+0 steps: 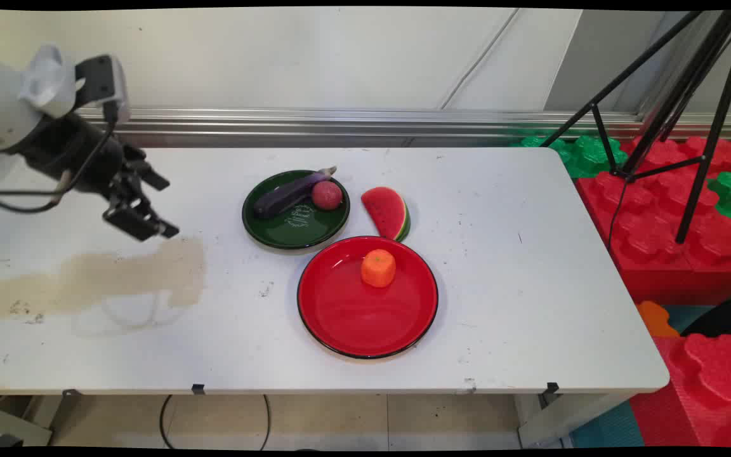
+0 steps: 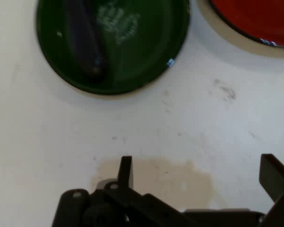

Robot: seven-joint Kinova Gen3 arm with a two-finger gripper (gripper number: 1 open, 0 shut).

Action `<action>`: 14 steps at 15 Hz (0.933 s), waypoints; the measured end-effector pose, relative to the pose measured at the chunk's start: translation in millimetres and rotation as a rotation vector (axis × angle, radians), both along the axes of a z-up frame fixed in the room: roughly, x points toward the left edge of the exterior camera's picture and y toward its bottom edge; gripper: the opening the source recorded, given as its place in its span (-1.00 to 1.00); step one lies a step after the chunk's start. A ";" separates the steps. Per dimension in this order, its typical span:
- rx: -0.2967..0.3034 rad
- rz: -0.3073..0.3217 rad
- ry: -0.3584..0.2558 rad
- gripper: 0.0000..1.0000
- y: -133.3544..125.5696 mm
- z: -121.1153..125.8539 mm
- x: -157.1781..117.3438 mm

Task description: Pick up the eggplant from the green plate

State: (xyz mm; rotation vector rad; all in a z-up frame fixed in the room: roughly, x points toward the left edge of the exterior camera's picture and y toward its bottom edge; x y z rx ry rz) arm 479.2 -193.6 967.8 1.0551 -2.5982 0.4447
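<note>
Figure. The black two-finger claw (image 1: 150, 222) of the white arm hangs in the air above the left part of the white desk (image 1: 530, 304), its fingers spread apart with nothing between them; in the hand view the two fingertips (image 2: 125, 170) stand wide of each other over bare desk. The claw holds nothing and touches nothing.

The round dark green plate (image 1: 296, 209), taken here as the landmark, lies to the right of the claw and well apart from it. Directly below the claw, left of the green plate, a pale brown stain (image 1: 118, 273) marks the desk surface; it is the nearest feature to the claw.

On the green plate rest a long purple toy eggplant (image 1: 289, 193), lying across the plate with its stem toward the far right rim, and a small round red fruit (image 1: 327, 194) touching the eggplant's right side. The plate's raised rim keeps both from rolling off.

Just right of the green plate, on the bare desk, a red toy watermelon wedge with green rind (image 1: 388, 212) lies on its side. In front and to the right of the green plate, almost touching its rim, sits a larger round red plate (image 1: 340, 317). An orange toy fruit with a flat base (image 1: 378, 267) stands upright on the red plate's far part.

Beyond the desk's right end stand large red and green foam blocks (image 1: 670, 209) and a black tripod (image 1: 676, 101).
</note>
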 end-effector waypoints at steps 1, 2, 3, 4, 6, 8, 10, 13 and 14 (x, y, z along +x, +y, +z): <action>-0.006 0.012 0.003 1.00 -3.4 1.7 -0.8; -0.016 0.033 0.007 1.00 -8.8 4.0 -1.8; -0.025 0.057 0.012 1.00 -15.8 6.3 -3.1; -0.031 0.072 0.013 1.00 -22.7 7.7 -4.8; -0.039 0.094 0.012 1.00 -35.0 8.9 -7.9; -0.046 0.113 0.004 1.00 -54.4 7.4 -12.1; -0.049 0.127 -0.012 1.00 -78.6 1.8 -15.9; -0.053 0.144 -0.038 1.00 -115.2 -11.8 -19.1; -0.052 0.147 -0.044 1.00 -122.5 -15.7 -19.5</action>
